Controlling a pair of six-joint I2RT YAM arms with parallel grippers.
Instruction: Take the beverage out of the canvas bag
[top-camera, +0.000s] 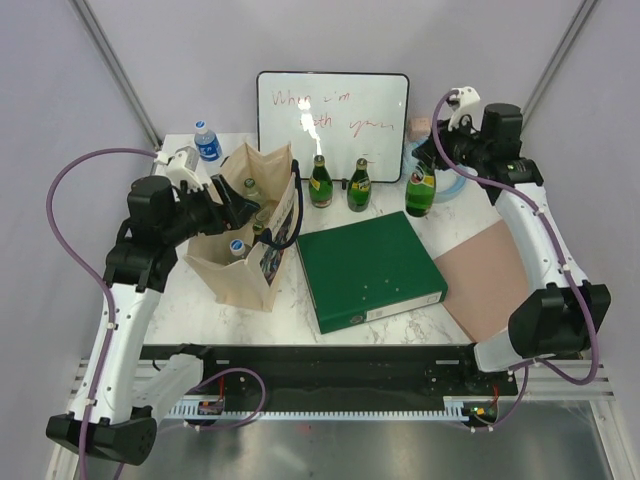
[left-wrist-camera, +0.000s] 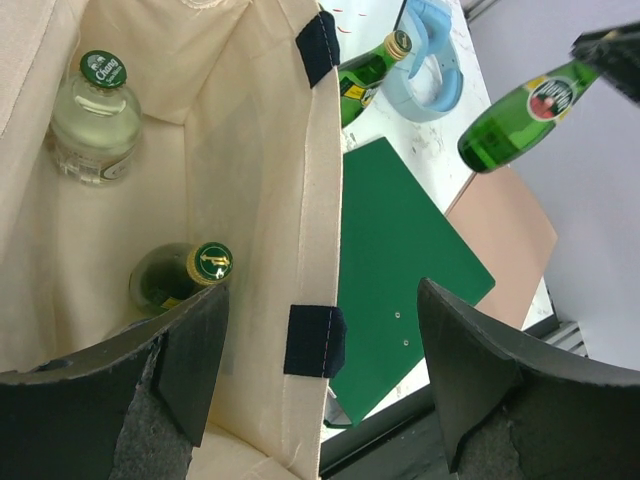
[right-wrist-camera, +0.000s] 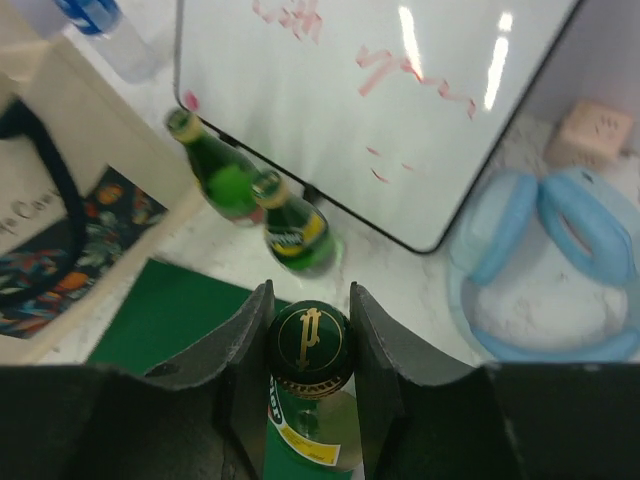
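While the right claw (right-wrist-camera: 310, 335) pinches the capped neck of a green glass bottle (top-camera: 421, 190) at the far right of the table (top-camera: 450, 228), near two other green bottles (top-camera: 320, 182) standing in front of the whiteboard (top-camera: 333, 125), the left claw (left-wrist-camera: 322, 300) hangs spread at the mouth of the canvas bag (top-camera: 255, 255). Both fingers are above the bag's opening, with the bag wall not between them and not pinched. The bag stands upright on the left of the table, just beside the green binder (top-camera: 370, 268). The left wrist view shows a clear Chang bottle (left-wrist-camera: 95, 115) and a green-capped bottle (left-wrist-camera: 185, 275) down inside it. Step in hand, as I read it: one beverage is out and being parked on the right, and more wait in the bag. The held bottle's base is clear of the table. The next move likely calls for the right claw to set the bottle upright and let go. The left claw then needs to drop straight onto a bottle neck inside, clear of the soft wall and the strap.
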